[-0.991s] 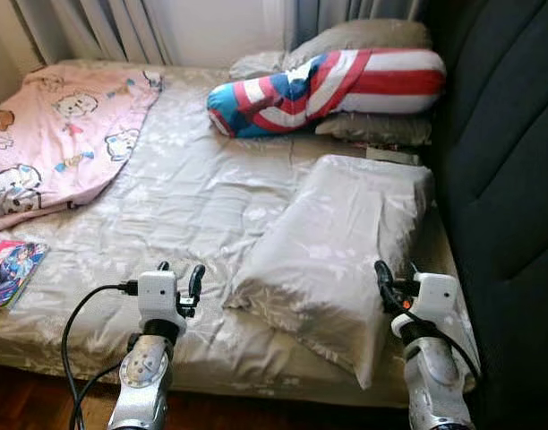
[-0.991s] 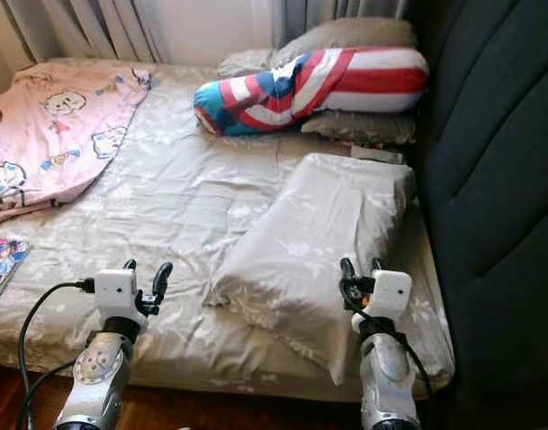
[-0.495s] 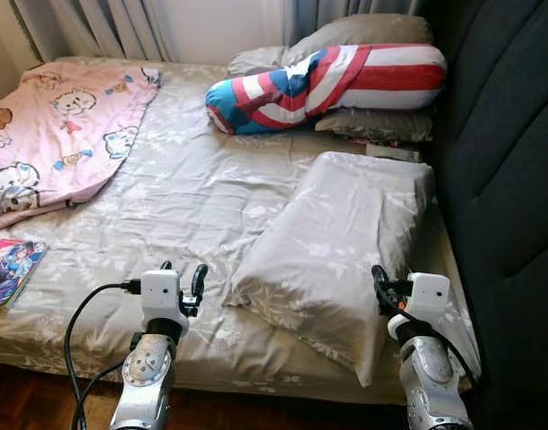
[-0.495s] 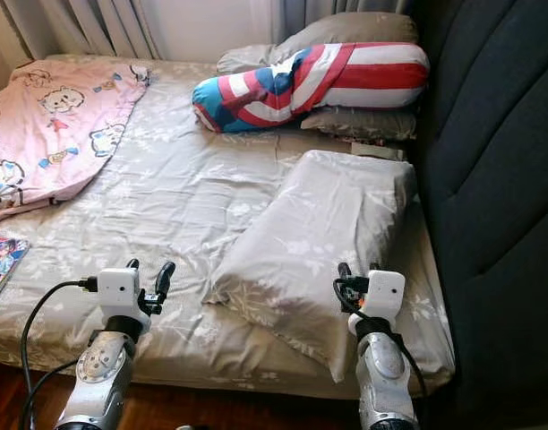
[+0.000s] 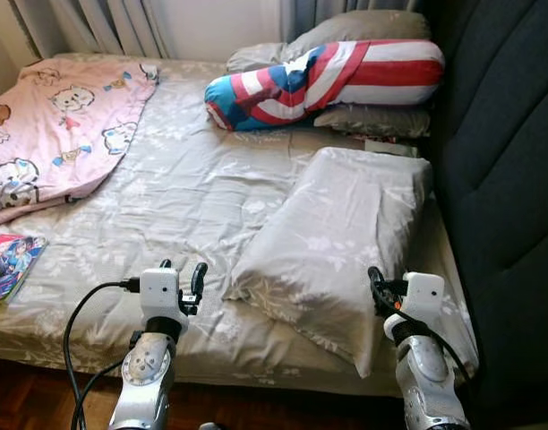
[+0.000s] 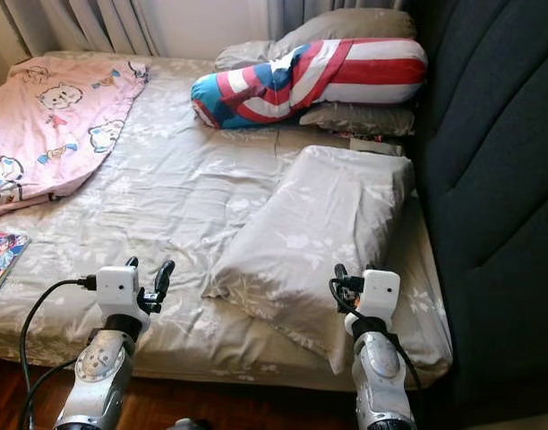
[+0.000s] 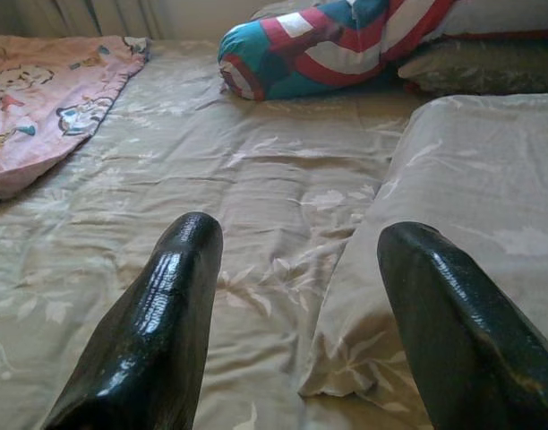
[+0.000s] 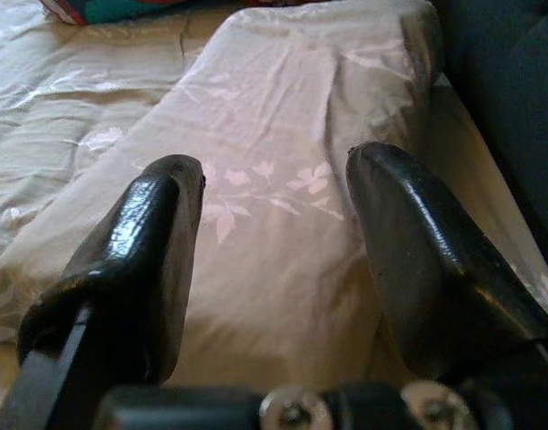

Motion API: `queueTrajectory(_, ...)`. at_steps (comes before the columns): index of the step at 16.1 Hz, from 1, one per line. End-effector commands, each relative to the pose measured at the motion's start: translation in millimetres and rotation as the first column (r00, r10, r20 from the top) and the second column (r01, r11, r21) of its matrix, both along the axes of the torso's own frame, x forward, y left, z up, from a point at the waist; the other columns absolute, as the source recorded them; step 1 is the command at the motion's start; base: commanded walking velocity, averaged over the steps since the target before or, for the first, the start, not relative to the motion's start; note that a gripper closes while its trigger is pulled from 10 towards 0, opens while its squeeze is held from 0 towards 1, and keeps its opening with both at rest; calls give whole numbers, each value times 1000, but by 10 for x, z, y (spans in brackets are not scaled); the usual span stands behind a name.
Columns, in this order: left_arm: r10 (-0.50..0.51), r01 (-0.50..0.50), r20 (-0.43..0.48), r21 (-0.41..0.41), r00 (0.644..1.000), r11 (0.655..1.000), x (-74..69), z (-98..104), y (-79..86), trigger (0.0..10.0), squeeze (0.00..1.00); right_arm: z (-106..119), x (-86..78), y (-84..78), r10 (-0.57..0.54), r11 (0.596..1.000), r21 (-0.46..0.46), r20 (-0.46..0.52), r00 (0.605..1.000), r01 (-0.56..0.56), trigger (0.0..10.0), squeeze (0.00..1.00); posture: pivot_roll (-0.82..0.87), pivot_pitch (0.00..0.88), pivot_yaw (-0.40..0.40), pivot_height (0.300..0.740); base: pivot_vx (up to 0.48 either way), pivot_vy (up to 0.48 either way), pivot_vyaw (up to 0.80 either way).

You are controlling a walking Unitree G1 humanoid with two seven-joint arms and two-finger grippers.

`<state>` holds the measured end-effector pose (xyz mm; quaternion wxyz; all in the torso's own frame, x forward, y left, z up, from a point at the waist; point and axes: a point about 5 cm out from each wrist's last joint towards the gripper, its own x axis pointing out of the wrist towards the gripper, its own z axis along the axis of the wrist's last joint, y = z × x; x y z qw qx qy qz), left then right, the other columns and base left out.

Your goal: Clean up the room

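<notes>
Lying askew on the bed [image 5: 166, 197], a grey floral pillow [image 5: 337, 242]; both grippers' fingers spread wide.

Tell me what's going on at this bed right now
The robot stands at the edge of the bed, both arms raised over it. Its left gripper and right gripper are open and hold nothing. The right one hovers by the near end of the grey pillow, which lies askew on the sheet.

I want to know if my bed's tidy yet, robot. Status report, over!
Left gripper open, empty, above the sheet. Right gripper open, at the near end of the grey pillow, which lies crooked. Pink blanket rumpled, book on bed edge.
</notes>
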<state>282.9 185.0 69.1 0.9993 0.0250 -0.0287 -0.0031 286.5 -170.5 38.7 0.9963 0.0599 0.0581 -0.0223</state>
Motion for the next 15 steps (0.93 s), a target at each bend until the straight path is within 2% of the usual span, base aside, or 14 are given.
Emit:
queueTrajectory(1, -6, 6, -7, 1, 1000, 1000, -17, 3, -11, 10000, 0, 11, 2, 12, 2, 1000, 6, 3, 1000, -2, 10000, 0, -4, 151, -22, 696, 0, 0, 0)
queueTrajectory(5, -9, 9, -8, 2, 1000, 1000, -13, 6, -16, 10000, 0, 18, 3, 27, 6, 1000, 11, 9, 1000, -6, 10000, 0, -5, 151, -22, 696, 0, 0, 0)
queueTrajectory(7, -10, 10, -9, 2, 1000, 1000, -14, 4, -17, 10000, 0, -11, 14, 49, 24, 1000, 10, -23, 999, -24, 10000, 0, -5, 153, -22, 691, 0, 0, 0)
queueTrajectory(10, -8, 8, -10, 2, 1000, 1000, -14, 5, -20, 10000, 0, 10, -1, 51, 29, 999, 20, 9, 1000, -29, 10000, 0, -3, 153, -23, 676, 0, 0, 0)
queueTrajectory(15, -9, 9, -7, -1, 1000, 1000, -11, 12, -23, 10000, 0, 3, 17, 62, 30, 999, 18, -6, 1000, -30, 10000, 0, -4, 154, -24, 676, 0, 0, 0)
